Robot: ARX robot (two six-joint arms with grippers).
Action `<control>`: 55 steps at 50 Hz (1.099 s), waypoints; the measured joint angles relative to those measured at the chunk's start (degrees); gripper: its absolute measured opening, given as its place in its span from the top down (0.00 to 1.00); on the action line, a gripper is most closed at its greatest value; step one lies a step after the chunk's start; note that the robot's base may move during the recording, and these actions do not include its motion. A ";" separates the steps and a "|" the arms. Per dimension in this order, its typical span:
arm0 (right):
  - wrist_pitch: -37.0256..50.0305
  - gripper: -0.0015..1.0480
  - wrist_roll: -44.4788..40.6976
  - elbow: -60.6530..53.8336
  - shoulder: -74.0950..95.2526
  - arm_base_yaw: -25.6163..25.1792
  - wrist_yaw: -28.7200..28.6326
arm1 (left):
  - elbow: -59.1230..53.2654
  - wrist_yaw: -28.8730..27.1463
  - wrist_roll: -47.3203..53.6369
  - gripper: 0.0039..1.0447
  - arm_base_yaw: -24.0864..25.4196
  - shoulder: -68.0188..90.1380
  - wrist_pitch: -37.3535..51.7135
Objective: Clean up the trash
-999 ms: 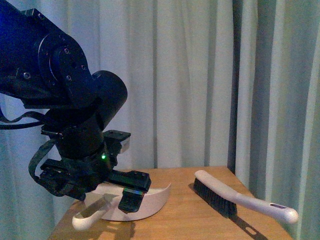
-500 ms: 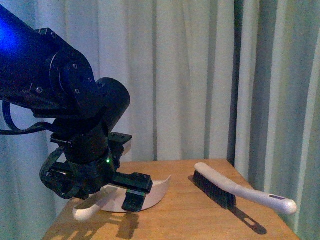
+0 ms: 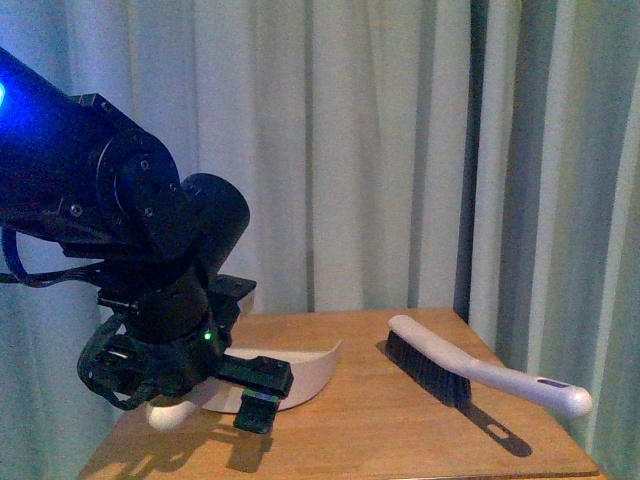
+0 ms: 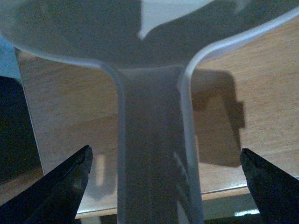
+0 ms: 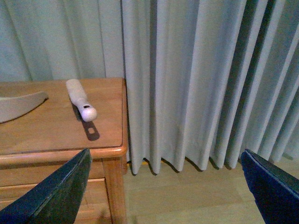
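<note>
Dustpan handle (image 4: 154,140) overhangs table (image 4: 233,102) edge between wide-open left jaws, untouched; right jaws wide open, empty.

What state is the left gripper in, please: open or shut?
Open: the black fingertips of the left gripper stand wide apart, flanking the white plastic dustpan's handle.

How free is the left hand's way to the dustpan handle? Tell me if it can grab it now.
Probably yes. In the left wrist view the left hand is open, the dustpan handle runs straight between its fingers, and nothing else sits in the gap. Closing should catch it.
</note>
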 joint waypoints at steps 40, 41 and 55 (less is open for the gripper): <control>0.00 0.07 0.00 0.00 0.00 0.00 -0.02 | -4.00 1.92 2.19 0.78 0.37 -1.64 3.87; 0.00 0.07 0.00 0.00 0.00 0.00 -0.02 | -4.39 1.95 2.19 0.78 0.37 -2.10 4.13; 0.00 0.07 0.00 0.00 0.00 0.02 -0.02 | -12.50 2.43 3.78 0.78 0.50 -13.53 10.14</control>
